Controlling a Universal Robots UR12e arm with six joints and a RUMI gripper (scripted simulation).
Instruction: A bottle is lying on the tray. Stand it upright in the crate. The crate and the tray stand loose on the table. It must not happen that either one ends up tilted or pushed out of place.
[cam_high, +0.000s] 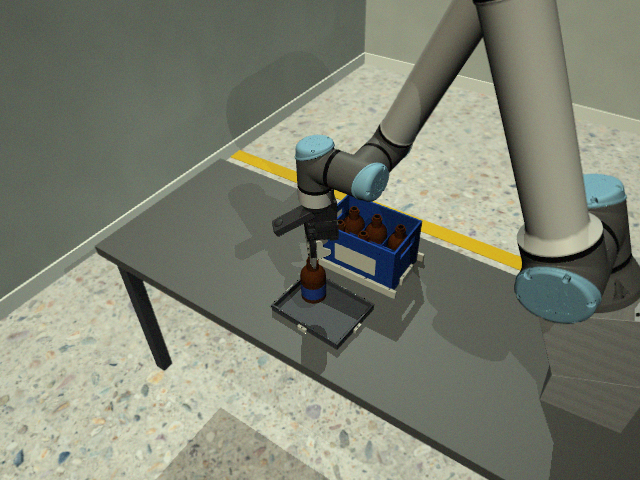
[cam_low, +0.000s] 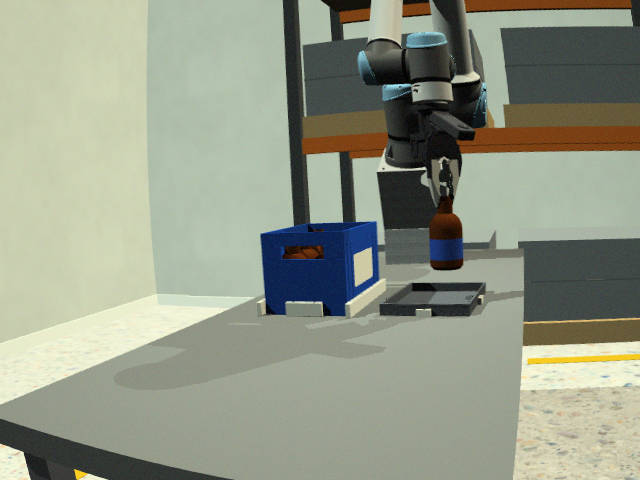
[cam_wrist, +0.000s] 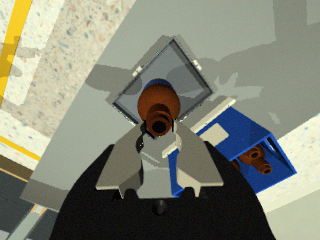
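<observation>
My gripper (cam_low: 446, 195) is shut on the neck of a brown bottle (cam_low: 446, 240) with a blue label. The bottle hangs upright, clear above the dark tray (cam_low: 433, 298). In the top view the bottle (cam_high: 313, 282) is over the tray's (cam_high: 323, 312) far left corner, with the gripper (cam_high: 312, 257) right above it. The blue crate (cam_high: 374, 246) stands just beyond the tray and holds several brown bottles (cam_high: 376, 228). In the wrist view I look down on the bottle's mouth (cam_wrist: 159, 125) between my fingers, with the tray below and the crate (cam_wrist: 240, 152) to the right.
The crate (cam_low: 320, 267) sits in a cream holder (cam_low: 323, 307) on the grey table. Shelving with boxes stands behind the table in the exterior view. The arm's base (cam_high: 568, 248) stands at the table's right end.
</observation>
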